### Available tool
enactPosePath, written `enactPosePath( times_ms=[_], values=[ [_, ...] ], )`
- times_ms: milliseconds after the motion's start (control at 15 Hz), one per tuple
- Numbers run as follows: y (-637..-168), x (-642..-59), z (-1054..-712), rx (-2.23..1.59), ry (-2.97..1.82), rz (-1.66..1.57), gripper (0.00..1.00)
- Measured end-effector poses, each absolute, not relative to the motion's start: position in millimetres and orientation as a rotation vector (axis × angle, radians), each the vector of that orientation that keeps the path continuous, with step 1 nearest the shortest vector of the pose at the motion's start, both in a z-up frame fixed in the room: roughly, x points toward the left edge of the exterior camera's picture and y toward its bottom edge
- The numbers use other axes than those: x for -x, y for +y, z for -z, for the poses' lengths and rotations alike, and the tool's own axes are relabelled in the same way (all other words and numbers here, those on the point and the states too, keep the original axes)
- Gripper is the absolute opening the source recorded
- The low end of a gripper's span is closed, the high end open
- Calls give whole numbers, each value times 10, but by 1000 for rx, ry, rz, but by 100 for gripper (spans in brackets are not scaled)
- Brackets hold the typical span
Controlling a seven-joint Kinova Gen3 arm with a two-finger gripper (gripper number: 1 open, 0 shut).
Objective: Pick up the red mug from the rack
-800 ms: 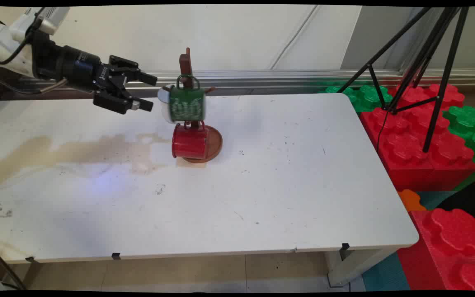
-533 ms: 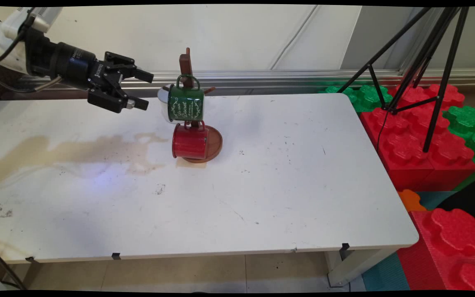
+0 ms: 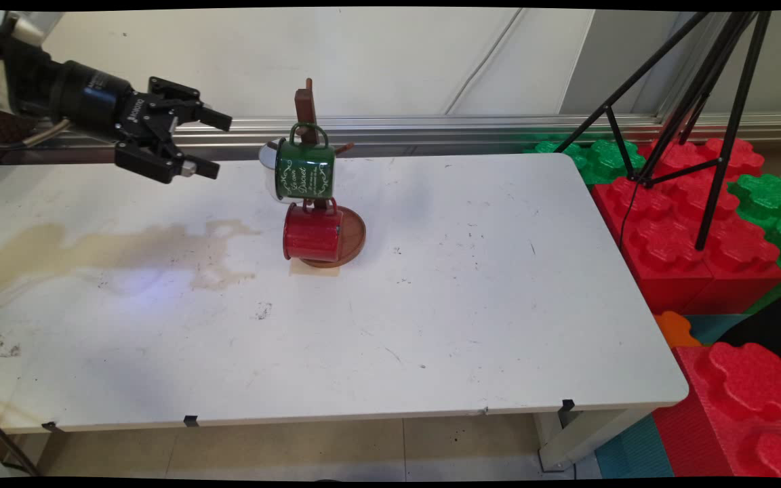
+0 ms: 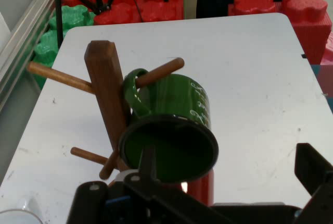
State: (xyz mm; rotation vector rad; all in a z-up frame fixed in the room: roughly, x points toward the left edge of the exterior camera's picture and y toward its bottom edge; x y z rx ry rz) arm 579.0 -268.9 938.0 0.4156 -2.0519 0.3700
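gripper, jaws spread and empty, has backed away leftward from the green mug, which has stopped swinging and hangs on the wooden mug tree above the red mug on the counter.

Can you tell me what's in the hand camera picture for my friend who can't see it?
A green mug hangs by its handle on a peg of a wooden mug tree, its dark open mouth facing the camera. A red mug peeks out just below it. The tree stands on a white table, and the black end effector is open and empty.
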Motion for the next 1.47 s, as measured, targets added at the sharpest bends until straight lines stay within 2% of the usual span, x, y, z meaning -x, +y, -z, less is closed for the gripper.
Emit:
enactPosePath(
  times_ms=[733,1467],
  values=[
    [-2385,-6090,-9375,-381,-2105,-333,100],
    [-2182,-6265,-9115,-412,-2164,-289,100]
  ],
)
